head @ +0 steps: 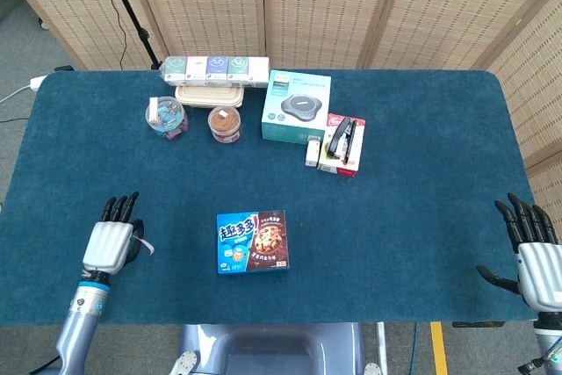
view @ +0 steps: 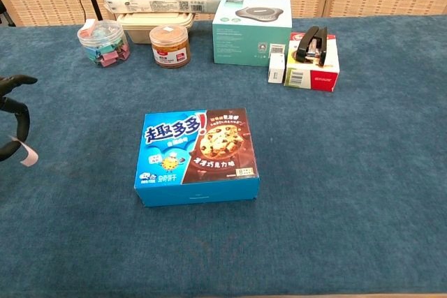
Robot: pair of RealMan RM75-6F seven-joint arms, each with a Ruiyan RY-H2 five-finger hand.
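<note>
The left hand (head: 110, 245) hovers low over the table (head: 395, 226) near its front left corner, thumb and index finger closed in a pinch, the other fingers stretched forward, holding a small pale tag off the cloth. The tag (view: 28, 153) hangs by its thumb; it looks pinched rather than fixed to the hand, though the pictures are too small to be sure. The box (head: 253, 241) lies flat just to that hand's right, apart from it, with bare cloth between.

The right hand (head: 533, 252) is loose, fingers spread, at the right edge and well apart from everything.

Risks, as I judge them:
- The box is wide and lies flat, so fingers coming from the side may only shove it across the cloth
- A grasp from above would span a broad lid; the hand may slip off a corner
- The pinched tag could catch under the fingers or hide the contact from the chest view
- The fingers are close to the cloth and might drag on it

The stapler (head: 341, 138) and the far goods stand well clear, so little danger there
</note>
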